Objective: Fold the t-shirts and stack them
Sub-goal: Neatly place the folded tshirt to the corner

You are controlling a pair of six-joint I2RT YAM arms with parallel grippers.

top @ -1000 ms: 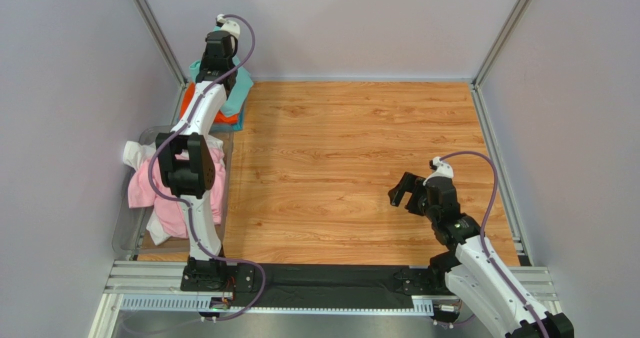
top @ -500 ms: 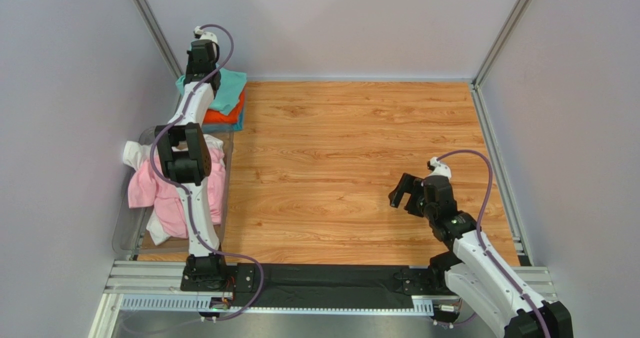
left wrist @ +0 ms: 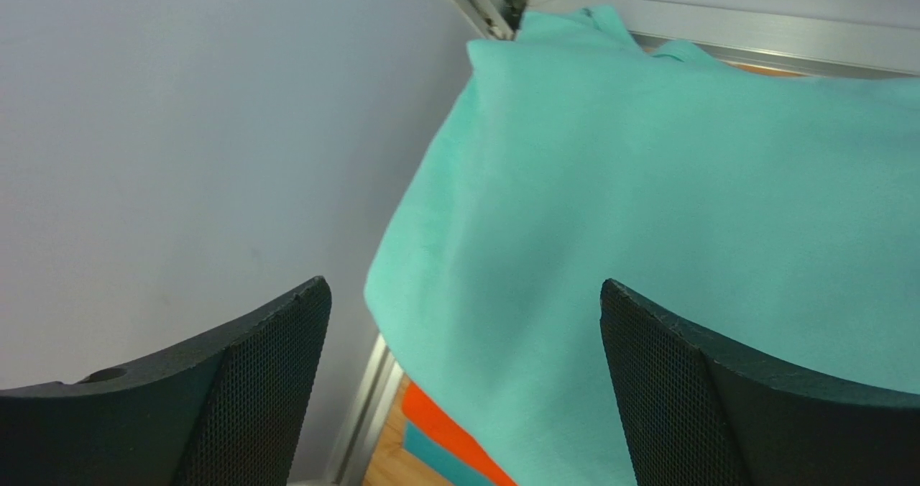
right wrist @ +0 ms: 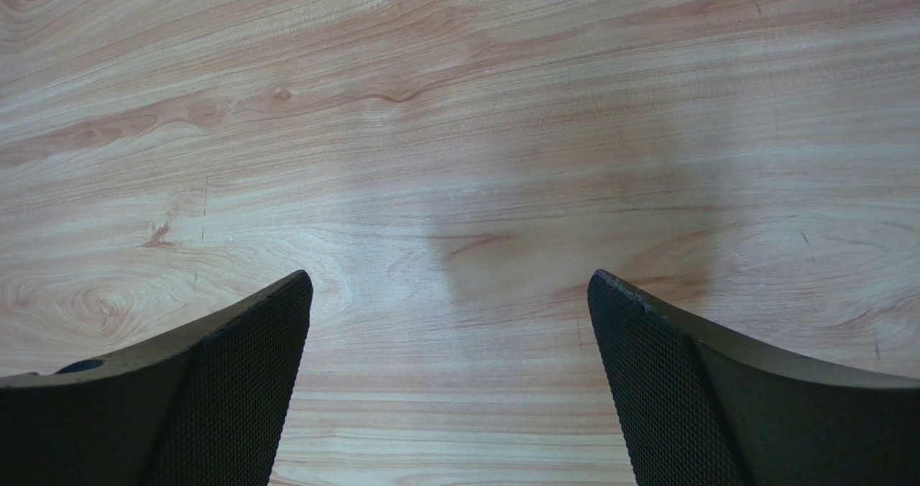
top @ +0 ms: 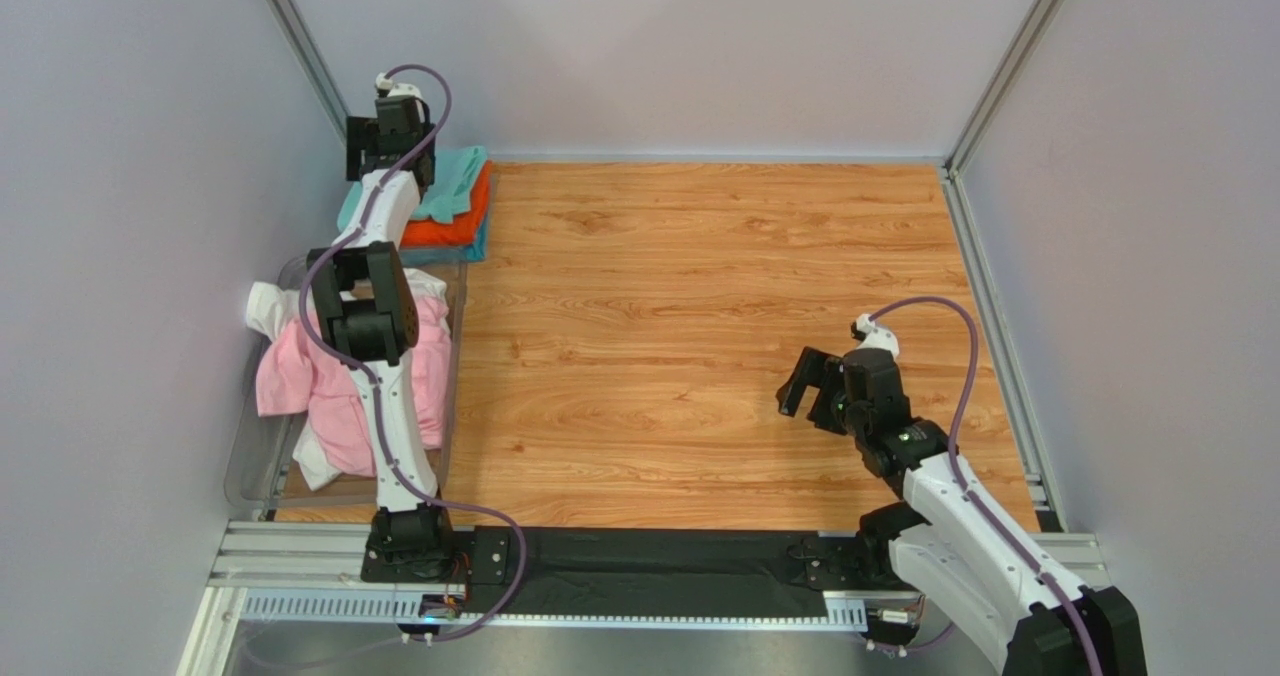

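Note:
A mint-green t-shirt (top: 460, 175) (left wrist: 670, 206) lies folded on top of a stack in the far left corner of the table. Under it are an orange t-shirt (top: 451, 226) (left wrist: 445, 421) and a teal-blue t-shirt (left wrist: 440, 454). My left gripper (top: 376, 151) (left wrist: 464, 288) hangs open over the stack's left edge, close to the wall, with nothing between its fingers. A pink t-shirt (top: 338, 391) and a white t-shirt (top: 271, 310) lie crumpled in a clear bin (top: 253, 459) on the left. My right gripper (top: 812, 388) (right wrist: 448, 281) is open and empty above bare wood.
The wooden tabletop (top: 706, 301) is fenced by grey walls and aluminium corner posts (top: 308, 54). The left arm's elbow (top: 361, 309) stands above the bin. A black strip and metal rail (top: 661, 564) run along the near edge between the arm bases.
My left gripper has opened and let go of the mint-green t-shirt, which now rests on the stack. The gripper has drifted left toward the wall. The right arm has hardly moved.

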